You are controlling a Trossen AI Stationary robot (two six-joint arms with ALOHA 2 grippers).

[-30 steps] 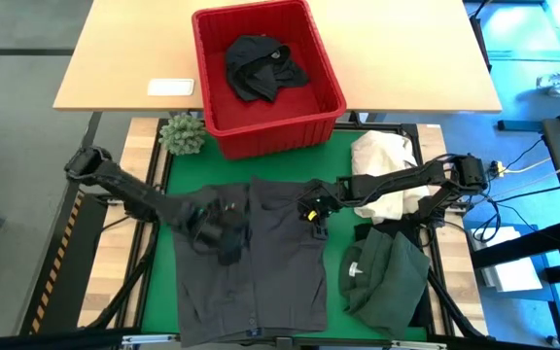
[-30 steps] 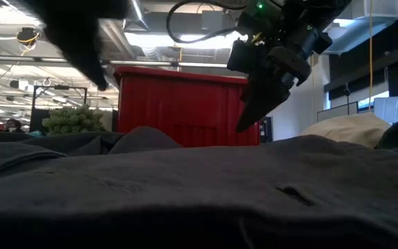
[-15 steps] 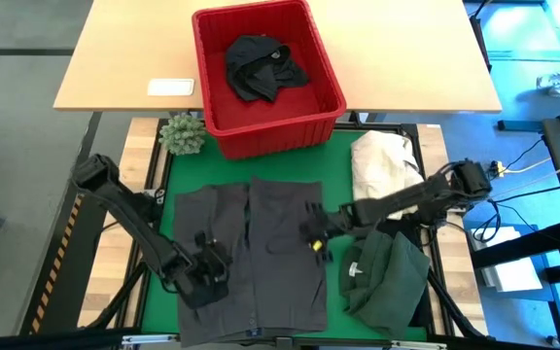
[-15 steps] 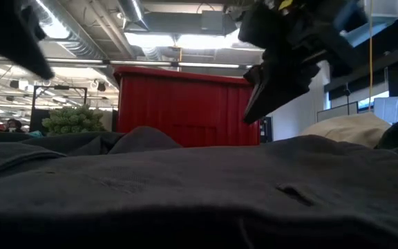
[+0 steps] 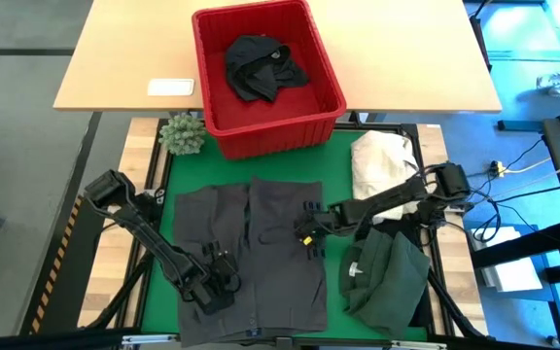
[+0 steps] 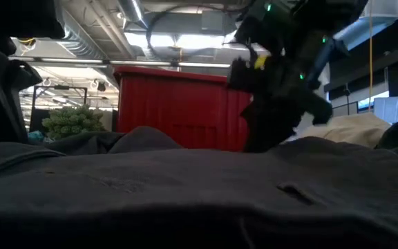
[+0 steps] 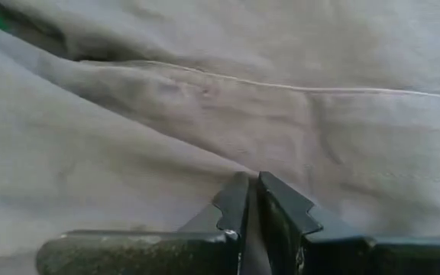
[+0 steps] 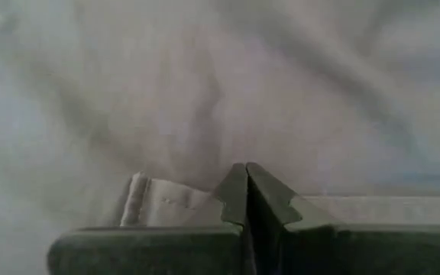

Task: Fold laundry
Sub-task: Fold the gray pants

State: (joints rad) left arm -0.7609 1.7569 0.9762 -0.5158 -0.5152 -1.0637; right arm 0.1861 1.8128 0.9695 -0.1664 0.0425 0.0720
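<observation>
We see dark grey shorts (image 5: 251,248) spread flat on the green tabletop (image 5: 331,165), left gripper (image 5: 224,284) and right gripper (image 5: 308,236) both closed, resting on the cloth, neither visibly pinching fabric.

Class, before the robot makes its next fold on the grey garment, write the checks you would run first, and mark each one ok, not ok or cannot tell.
1. Grey garment lies spread flat on the green mat: ok.
2. Left hand shut, down on the garment's near left part: ok.
3. Right hand shut, at the garment's right edge: ok.
4. Either hand has cloth pinched: cannot tell.
5. Green garment and white heap lie clear of the grey one: ok.
6. Red basket stands off the mat: ok.
</observation>
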